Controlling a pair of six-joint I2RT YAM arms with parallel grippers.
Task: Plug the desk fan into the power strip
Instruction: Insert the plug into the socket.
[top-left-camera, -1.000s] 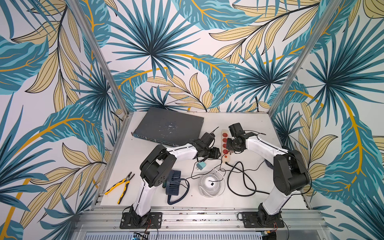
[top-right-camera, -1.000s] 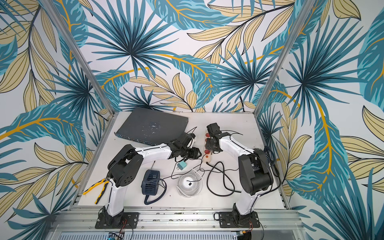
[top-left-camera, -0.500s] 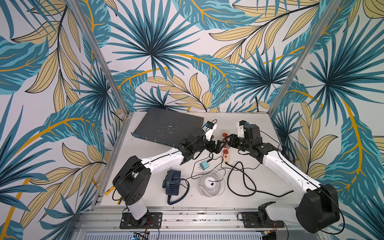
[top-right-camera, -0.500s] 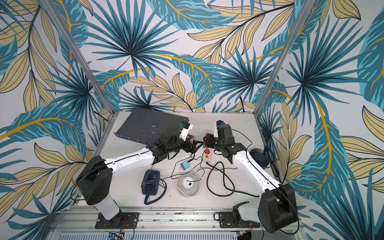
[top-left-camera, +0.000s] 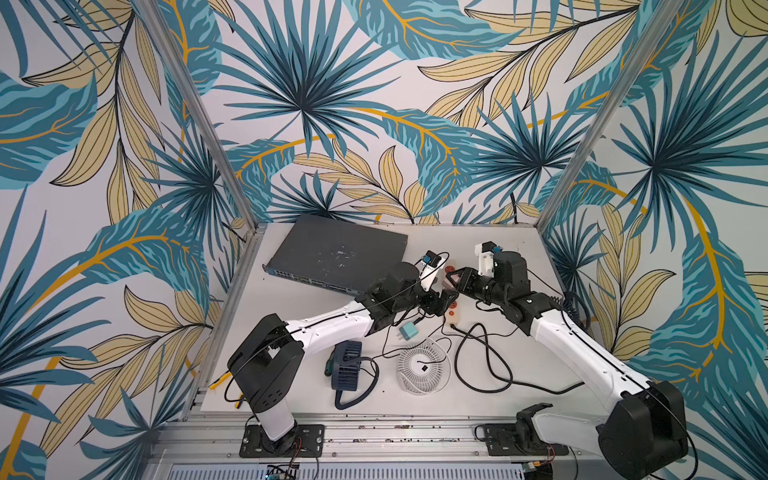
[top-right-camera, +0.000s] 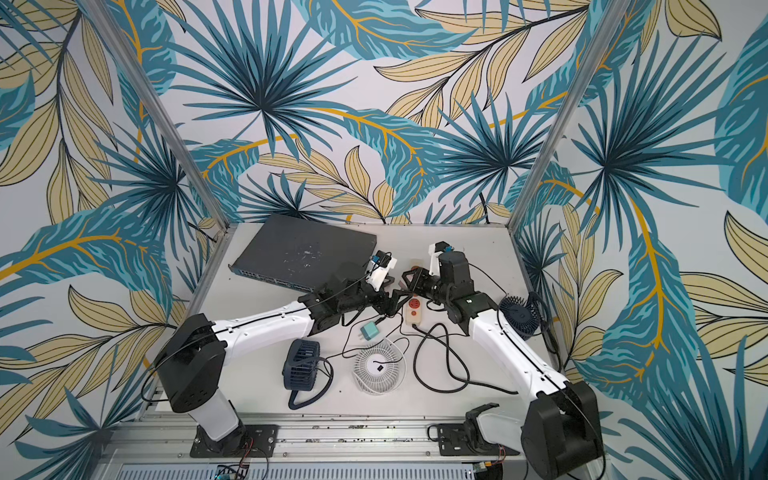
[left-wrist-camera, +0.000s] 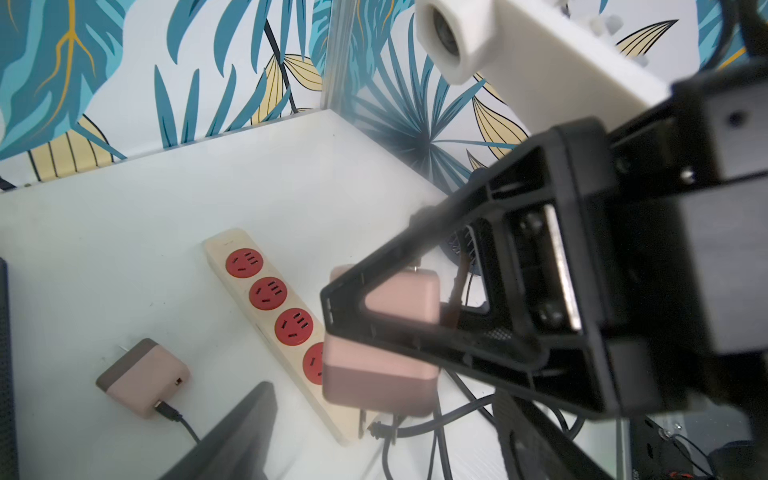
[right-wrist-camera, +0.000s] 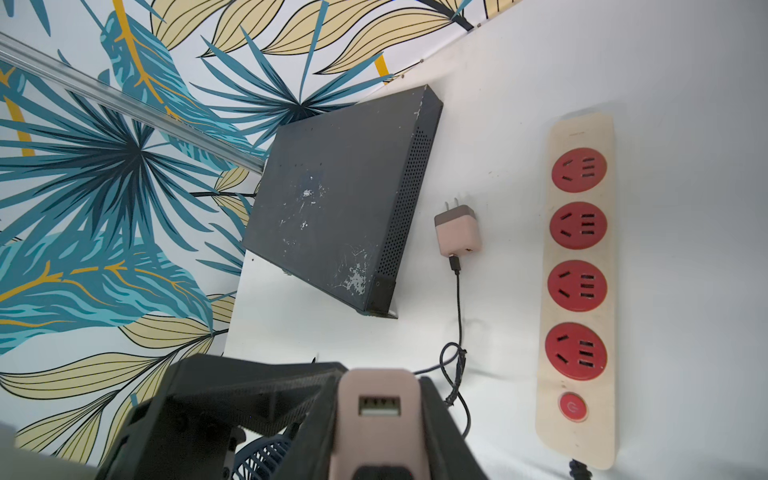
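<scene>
— While we look down, where is the strip (right-wrist-camera: 577, 286)?
— We see it flat on the table (right-wrist-camera: 685, 208), sockets up, near the switch (right-wrist-camera: 340, 199). Our right gripper (right-wrist-camera: 380, 380) is clamped on a pink adapter (left-wrist-camera: 374, 378) over it; our left gripper (top-left-camera: 444, 300) has its jaws apart, empty.

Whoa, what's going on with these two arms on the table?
The right gripper is shut on a pink charger plug, holding it over the cream power strip, whose four red sockets are all empty. The left gripper sits close by, open and holding nothing. A second charger with a cable lies beside the strip, and the white desk fan lies nearer the front. Nothing is plugged in yet.
</scene>
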